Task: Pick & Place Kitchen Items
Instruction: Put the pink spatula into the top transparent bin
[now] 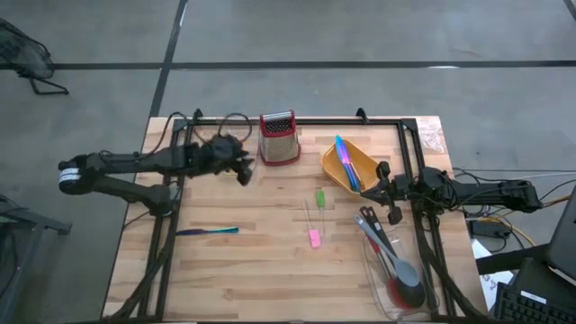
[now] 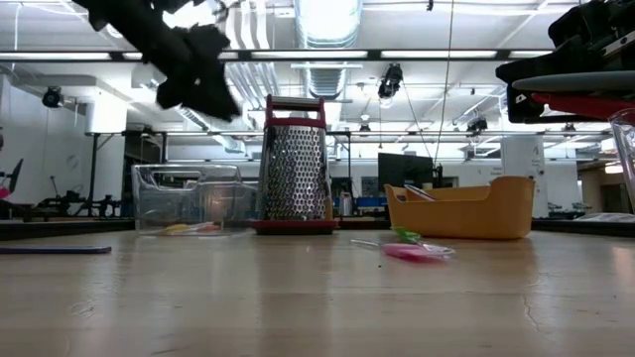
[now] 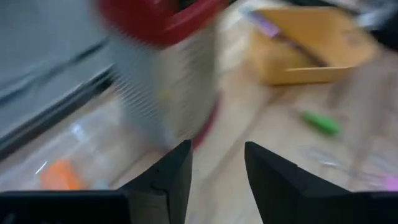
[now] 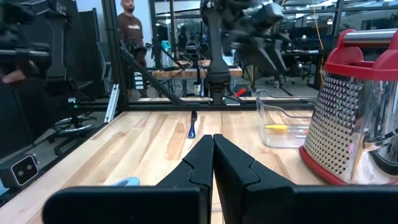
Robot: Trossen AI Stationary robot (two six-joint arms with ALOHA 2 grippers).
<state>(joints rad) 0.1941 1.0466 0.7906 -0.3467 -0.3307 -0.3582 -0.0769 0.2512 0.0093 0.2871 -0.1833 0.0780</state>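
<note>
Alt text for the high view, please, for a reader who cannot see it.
Overhead, the left hand, open and empty, hovers beside a red-topped steel box grater on a wooden table. The right hand, shut, waits by an orange plastic tray holding slim utensils; small green and pink pieces lie mid-table.

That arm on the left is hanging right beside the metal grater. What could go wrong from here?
1. The left gripper, its jaws apart and empty, hangs close to the red-topped steel box grater; a careless swing might tip it.
2. The small green piece and pink piece lie loose on the wooden table; a pinch could flick them away.
3. The right gripper, shut, waits beside the orange tray and might nudge it.
</note>
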